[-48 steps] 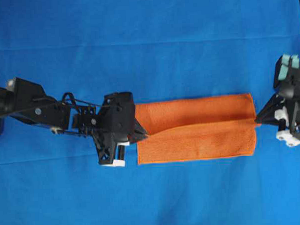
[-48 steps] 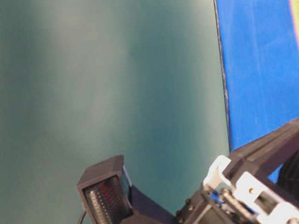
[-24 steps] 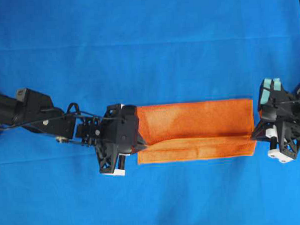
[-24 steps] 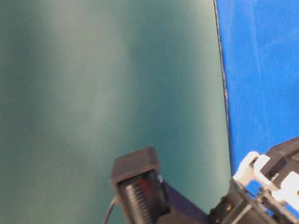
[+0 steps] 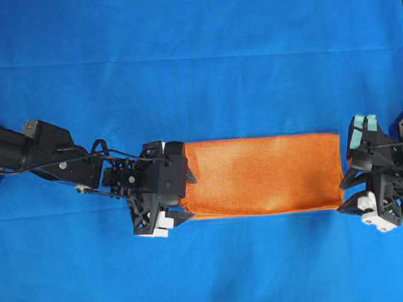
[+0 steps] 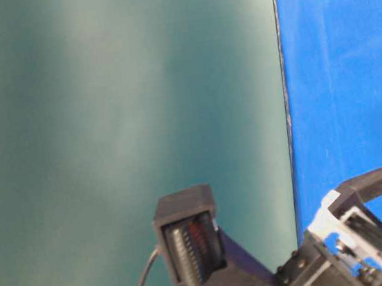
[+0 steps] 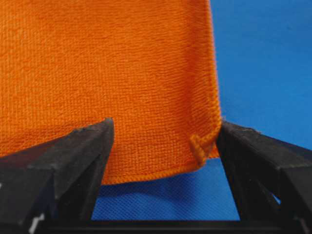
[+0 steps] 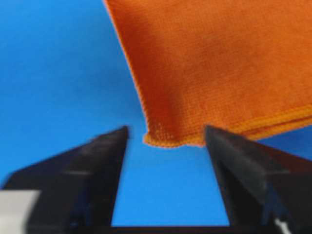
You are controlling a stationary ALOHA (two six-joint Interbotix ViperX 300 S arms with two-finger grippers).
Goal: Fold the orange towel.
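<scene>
The orange towel [image 5: 263, 175] lies folded into a flat, wide strip on the blue cloth [image 5: 198, 71]. My left gripper [image 5: 188, 198] stands open at the strip's left end, near its front corner. In the left wrist view the towel's hemmed corner [image 7: 122, 73] lies between the spread fingers of the left gripper [image 7: 165, 124], gripped by neither. My right gripper [image 5: 342, 193] is open at the right end. In the right wrist view the towel's corner [image 8: 219, 63] lies between the open fingertips of the right gripper [image 8: 165, 129].
The blue cloth covers the whole table in the overhead view. The table-level view shows a green backdrop [image 6: 117, 110], a band of blue cloth [image 6: 338, 62] and black and white arm hardware [image 6: 197, 247] low in the picture.
Both grippers have opened and let go of the towel's edge. The lifted layer now lies flat over the lower one, so the towel is one even strip.
</scene>
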